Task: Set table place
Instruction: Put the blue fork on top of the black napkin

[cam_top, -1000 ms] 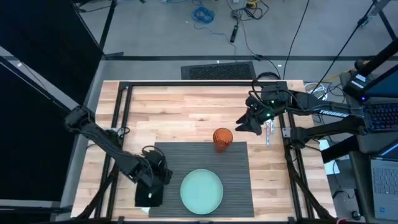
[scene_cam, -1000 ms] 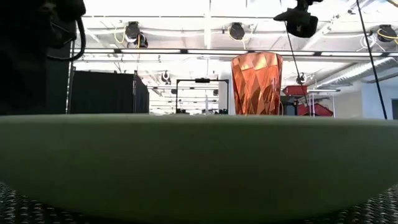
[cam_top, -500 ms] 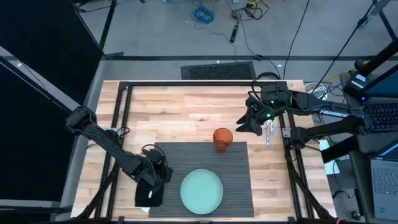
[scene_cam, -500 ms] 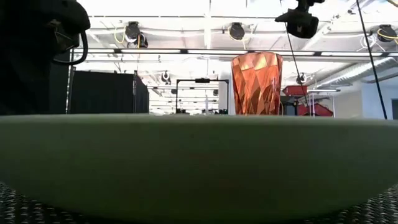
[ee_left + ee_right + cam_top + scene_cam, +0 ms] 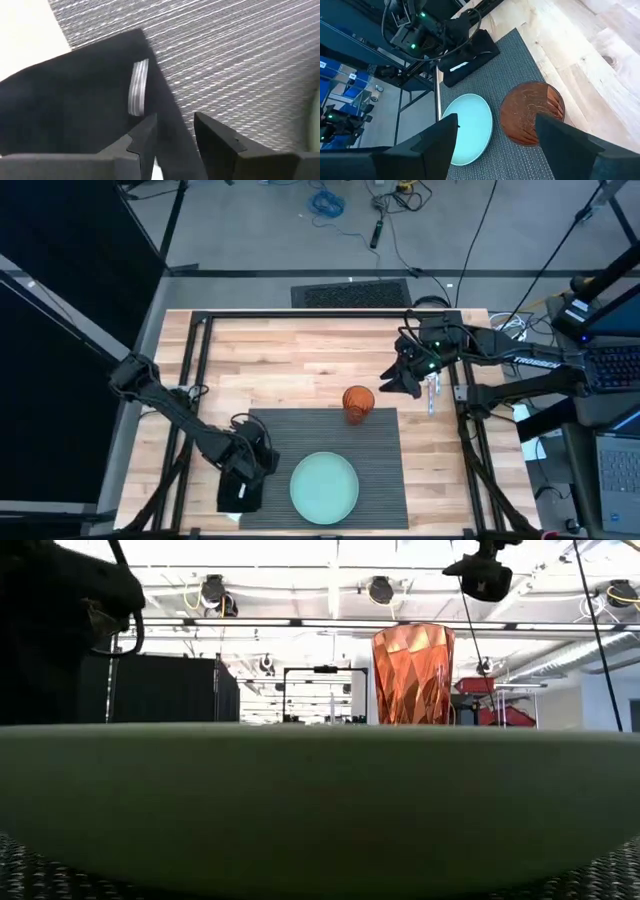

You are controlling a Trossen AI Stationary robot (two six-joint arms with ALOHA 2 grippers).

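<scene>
The left gripper [image 5: 172, 135] hung low over the black cloth napkin [image 5: 240, 492], its fingers slightly apart and empty, a short whitish fabric tag lying on the cloth just ahead of them. The ribbed dark grey placemat [image 5: 385, 480] stretched beyond the fingertips, carrying the pale green plate [image 5: 324, 487] and, farther off, the faceted orange cup [image 5: 358, 402]. Squaring the napkin likely called for a shallow pinch at its edge, clear of the tag. The right gripper [image 5: 400, 378] waited above the bare tabletop [image 5: 300, 370], fingers wide apart, cup just off to the side.
</scene>
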